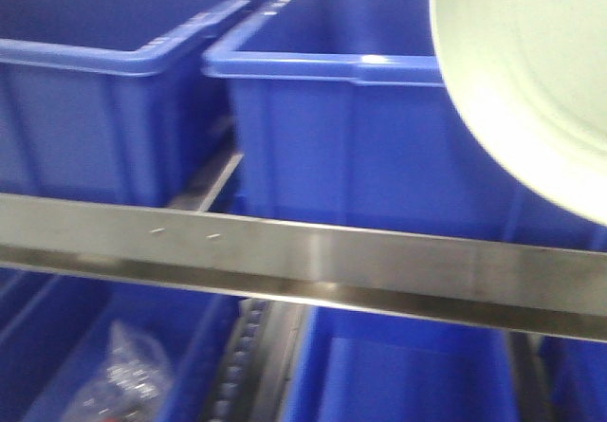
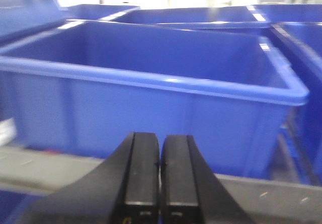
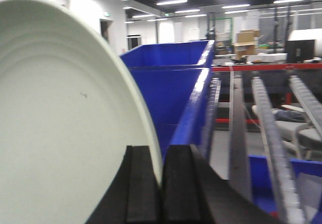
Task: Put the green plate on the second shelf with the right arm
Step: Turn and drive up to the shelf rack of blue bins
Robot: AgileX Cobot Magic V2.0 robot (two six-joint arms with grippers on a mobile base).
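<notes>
The round, pale sage-green matte plate (image 3: 65, 113) is held in the air on edge. Its rim is pinched between the black fingers of the right gripper (image 3: 162, 154), whose jaws stand almost together with only the rim between them. From the right wrist, the plate's face spreads up and to the left of the gripper, and a deep blue plastic bin (image 3: 173, 90) stands just past the rim.

In the front view the plate (image 1: 531, 71) hangs at the upper right, above the brushed-steel front rail of the shelf (image 1: 285, 251) and in front of a bin's near right corner. The placement likely turns on this upright pose — the plate must tip flat and find bare shelf beside the bins. Which level is the second I cannot tell.

The left gripper (image 2: 160, 146) is closed on nothing.
</notes>
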